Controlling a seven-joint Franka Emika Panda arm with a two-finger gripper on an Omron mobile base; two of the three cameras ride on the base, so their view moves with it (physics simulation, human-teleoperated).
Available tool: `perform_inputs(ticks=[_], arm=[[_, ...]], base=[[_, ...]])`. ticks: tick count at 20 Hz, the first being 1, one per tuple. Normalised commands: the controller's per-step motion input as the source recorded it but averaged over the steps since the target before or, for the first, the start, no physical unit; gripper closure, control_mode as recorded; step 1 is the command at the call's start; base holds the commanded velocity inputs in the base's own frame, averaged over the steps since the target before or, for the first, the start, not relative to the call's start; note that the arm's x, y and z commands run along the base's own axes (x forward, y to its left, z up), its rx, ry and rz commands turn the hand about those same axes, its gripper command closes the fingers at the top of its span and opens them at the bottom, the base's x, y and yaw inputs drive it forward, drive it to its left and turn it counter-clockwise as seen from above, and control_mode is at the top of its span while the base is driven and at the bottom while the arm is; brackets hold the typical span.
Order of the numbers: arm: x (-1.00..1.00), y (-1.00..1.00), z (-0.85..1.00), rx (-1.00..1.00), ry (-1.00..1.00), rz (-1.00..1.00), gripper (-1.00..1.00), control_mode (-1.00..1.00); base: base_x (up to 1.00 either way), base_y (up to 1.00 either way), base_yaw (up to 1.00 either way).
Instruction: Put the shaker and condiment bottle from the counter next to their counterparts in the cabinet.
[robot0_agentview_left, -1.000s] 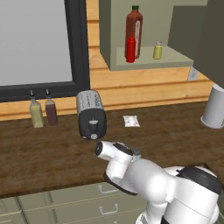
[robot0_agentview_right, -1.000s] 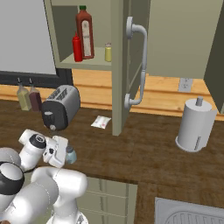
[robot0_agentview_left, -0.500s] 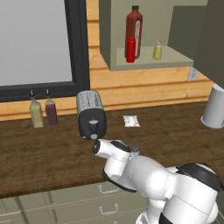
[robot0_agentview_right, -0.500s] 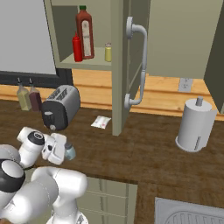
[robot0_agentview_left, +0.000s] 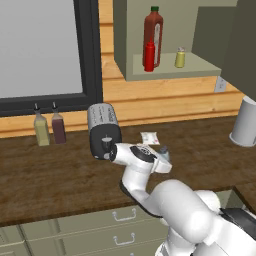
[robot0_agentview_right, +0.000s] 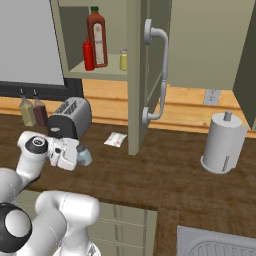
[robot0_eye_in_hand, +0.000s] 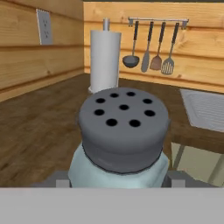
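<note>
The shaker (robot0_eye_in_hand: 124, 139) sits at the centre of the hand view, its grey perforated cap facing the camera and its pale blue-grey body between the 2 finger tips — the gripper (robot0_agentview_right: 80, 156) is clamped on it. In the right base view the shaker (robot0_agentview_right: 85, 156) shows at lower left, just off the toaster (robot0_agentview_right: 70, 118); in the left base view it peeks out at centre (robot0_agentview_left: 163, 150) beside the gripper (robot0_agentview_left: 161, 159).

The hold looks low on the body, so a fast swing up to the cabinet (robot0_agentview_left: 170, 70) could tip or slip it, and the open cabinet door (robot0_agentview_right: 150, 75) stands close to the path.

On the cabinet shelf, upper right of the left base view: the condiment bottle (robot0_agentview_left: 149, 56) already beside the tall dark-red bottle (robot0_agentview_left: 154, 36), with the yellow shaker (robot0_agentview_left: 180, 58) further right.
</note>
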Motion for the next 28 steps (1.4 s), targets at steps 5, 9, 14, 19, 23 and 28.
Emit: perform_inputs(ticks=[5, 9, 14, 19, 23, 28], arm=[[0.0, -0.53, 0.97, -0.04, 0.16, 0.0, 1.0, -1.0], [0.03, -0.45, 1.0, 0.0, 0.14, 0.0, 1.0, -1.0], [0.02, -0.17, 0.77, 0.0, 0.02, 0.01, 1.0, -1.0], [0.13, -0.09, 0.8, 0.0, 0.0, 0.01, 1.0, -1.0], [0.09, -0.15, 0.71, 0.05, 0.0, 0.0, 1.0, -1.0], [0.07, -0.03, 0.78, 0.06, 0.0, 0.0, 1.0, -1.0]], base=[[0.0, 0.0, 0.0], [0.0, 0.0, 0.0], [0.0, 0.0, 0.0], [0.0, 0.0, 0.0], [0.0, 0.0, 0.0], [0.0, 0.0, 0.0]])
